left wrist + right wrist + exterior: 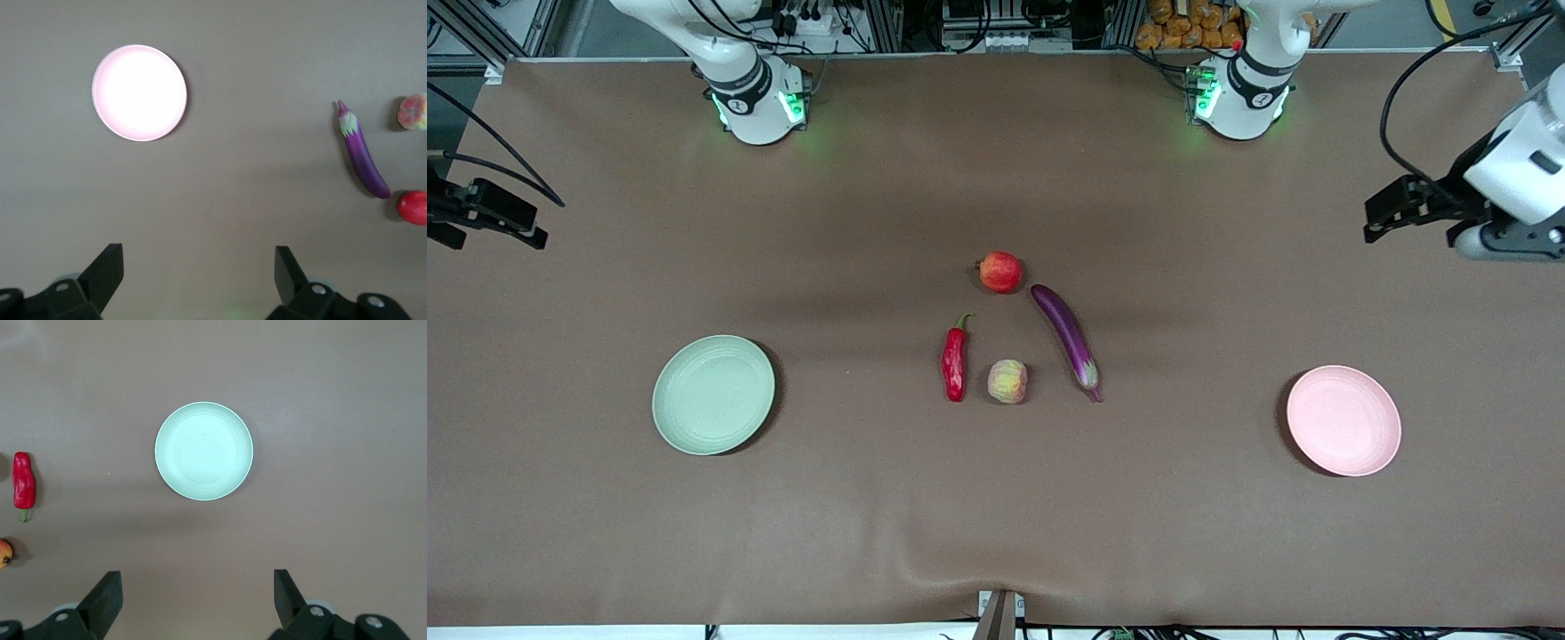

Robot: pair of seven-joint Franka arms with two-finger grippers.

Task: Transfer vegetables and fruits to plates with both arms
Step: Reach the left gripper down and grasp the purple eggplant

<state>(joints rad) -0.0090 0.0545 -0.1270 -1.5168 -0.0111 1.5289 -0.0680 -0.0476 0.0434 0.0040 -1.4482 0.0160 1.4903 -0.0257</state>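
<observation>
- Hanging high over the right arm's end of the table (605, 551), the right gripper (494, 218) shows at the front view's edge; its own wrist view shows the fingers (107, 597) spread wide with nothing between them.
- Green plate (713, 394) lies toward the right arm's end, closer to the table's camera-side edge than to the bases, and holds nothing.
- Red chili (954, 360) lies in the table's middle, its long axis running from the bases toward the front camera, green stem pointing at the bases.
- Red fruit (1000, 271) sits closest to the bases of the four, its small nub turned toward the right arm's end.
- Peach (1008, 381) sits just beside the chili, not touching it.
- Eggplant (1067, 338) lies slanted, its calyx end pointing toward the front camera and the left arm's end.
- Pink plate (1344, 420) lies toward the left arm's end, also bare.
- Left gripper (1392, 213) hangs over that end, fingers (107, 270) wide apart and holding nothing.
- Left wrist view shows eggplant, peach, red fruit and pink plate but not the chili; right wrist view shows the chili, the green plate and a sliver of red fruit, not the eggplant.
</observation>
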